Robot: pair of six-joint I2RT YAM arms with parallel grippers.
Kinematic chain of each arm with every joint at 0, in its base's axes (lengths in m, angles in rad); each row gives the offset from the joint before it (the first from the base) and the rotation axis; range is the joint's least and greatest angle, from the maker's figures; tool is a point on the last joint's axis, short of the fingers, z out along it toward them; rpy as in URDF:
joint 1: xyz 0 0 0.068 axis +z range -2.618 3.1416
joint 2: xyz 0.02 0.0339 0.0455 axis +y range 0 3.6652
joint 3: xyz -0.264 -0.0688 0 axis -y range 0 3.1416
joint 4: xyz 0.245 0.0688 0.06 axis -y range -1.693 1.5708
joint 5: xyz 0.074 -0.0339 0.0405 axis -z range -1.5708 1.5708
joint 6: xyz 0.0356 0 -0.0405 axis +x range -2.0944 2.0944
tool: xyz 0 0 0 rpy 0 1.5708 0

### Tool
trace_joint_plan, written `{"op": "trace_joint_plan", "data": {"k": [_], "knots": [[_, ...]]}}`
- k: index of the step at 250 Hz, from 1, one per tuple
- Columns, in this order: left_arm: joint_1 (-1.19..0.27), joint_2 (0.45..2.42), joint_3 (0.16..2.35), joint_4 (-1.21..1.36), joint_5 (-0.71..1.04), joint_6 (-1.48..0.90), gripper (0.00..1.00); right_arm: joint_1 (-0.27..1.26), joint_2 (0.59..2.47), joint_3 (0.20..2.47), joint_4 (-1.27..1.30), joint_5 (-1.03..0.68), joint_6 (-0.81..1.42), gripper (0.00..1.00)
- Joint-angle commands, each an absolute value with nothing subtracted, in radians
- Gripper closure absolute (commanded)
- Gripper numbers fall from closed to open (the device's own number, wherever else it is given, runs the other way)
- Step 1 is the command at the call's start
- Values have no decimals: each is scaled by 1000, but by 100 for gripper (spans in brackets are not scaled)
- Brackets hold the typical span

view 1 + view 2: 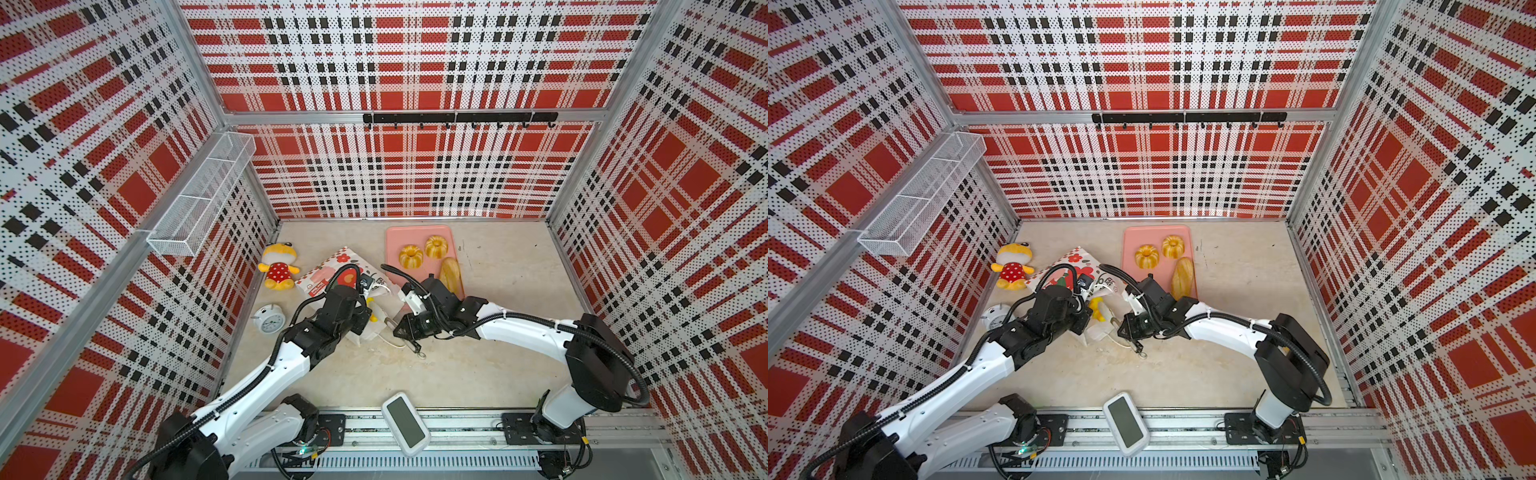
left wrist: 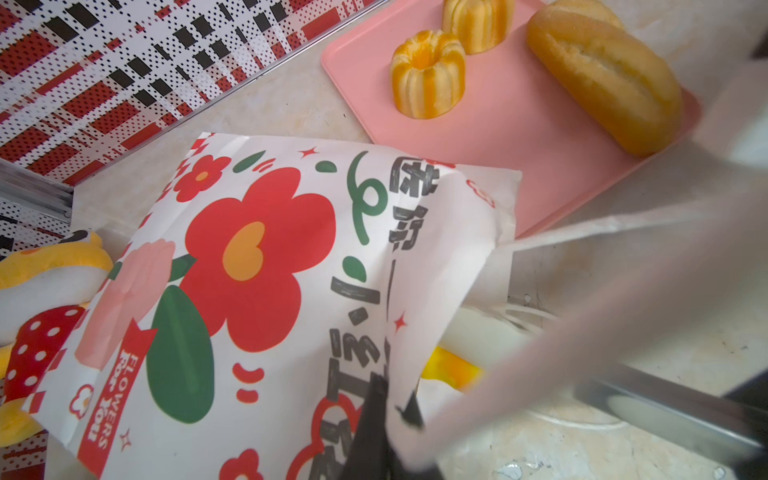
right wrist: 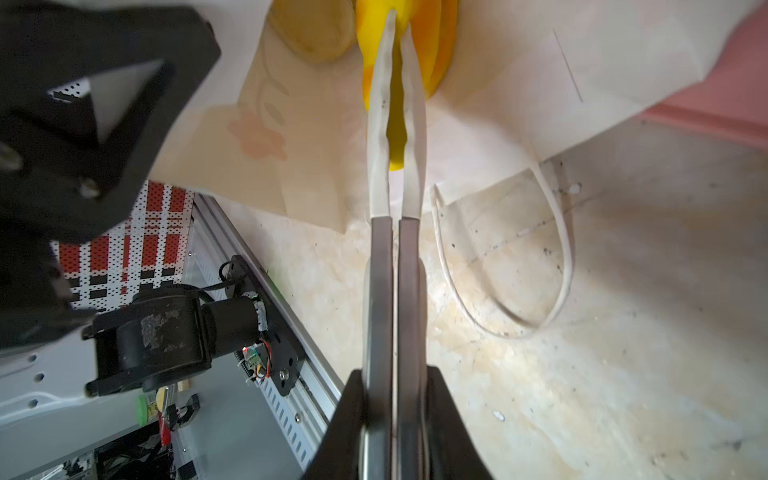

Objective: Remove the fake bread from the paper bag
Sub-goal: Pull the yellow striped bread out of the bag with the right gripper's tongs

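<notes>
The paper bag (image 1: 336, 266) (image 1: 1073, 259) lies on its side, its red flower face (image 2: 249, 270) up and its mouth toward the table's middle. My left gripper (image 2: 395, 399) (image 1: 363, 313) is shut on the bag's upper rim and holds the mouth agape. My right gripper (image 3: 395, 386) (image 1: 401, 328) is shut on metal tongs (image 3: 395, 270) (image 1: 1129, 338). Their white tips pinch a yellow piece of fake bread (image 3: 397, 137) (image 1: 1097, 308) just inside the mouth. A brown bun (image 3: 309, 33) lies deeper in. Two ring cakes (image 1: 410, 255) (image 1: 435, 246) and a long loaf (image 1: 452, 274) rest on the pink tray (image 1: 399, 237).
A yellow plush toy (image 1: 277, 266) lies left of the bag and a white alarm clock (image 1: 269, 320) nearer the front left. A white device (image 1: 406, 424) sits on the front rail. A wire basket (image 1: 199, 199) and a hook rail (image 1: 457, 118) hang on the walls.
</notes>
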State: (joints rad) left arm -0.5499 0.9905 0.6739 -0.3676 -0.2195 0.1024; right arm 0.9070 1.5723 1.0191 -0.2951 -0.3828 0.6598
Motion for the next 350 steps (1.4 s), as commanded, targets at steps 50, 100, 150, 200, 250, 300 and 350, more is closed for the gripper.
{"op": "trace_joint_plan", "data": {"k": [50,100,150,200,250,300,350], "knots": [[-479,983,693,-361,-205,60,100,947,1219,775,-219,-374,794,100],[-467,972,690,-354,-227,46,100,959,929,590,-192,-323,938,100],[-459,964,692,-361,-231,41,100,939,774,632,-397,-209,963,100],[-460,917,682,-369,-236,35,100,779,918,773,-425,-256,919,100],[-477,860,663,-382,-265,49,100,649,1014,736,-203,-298,1036,100],[-488,855,666,-389,-273,56,100,637,1188,731,-25,-332,1077,100],[-496,842,664,-397,-280,60,100,637,1284,728,52,-305,1110,100]]}}
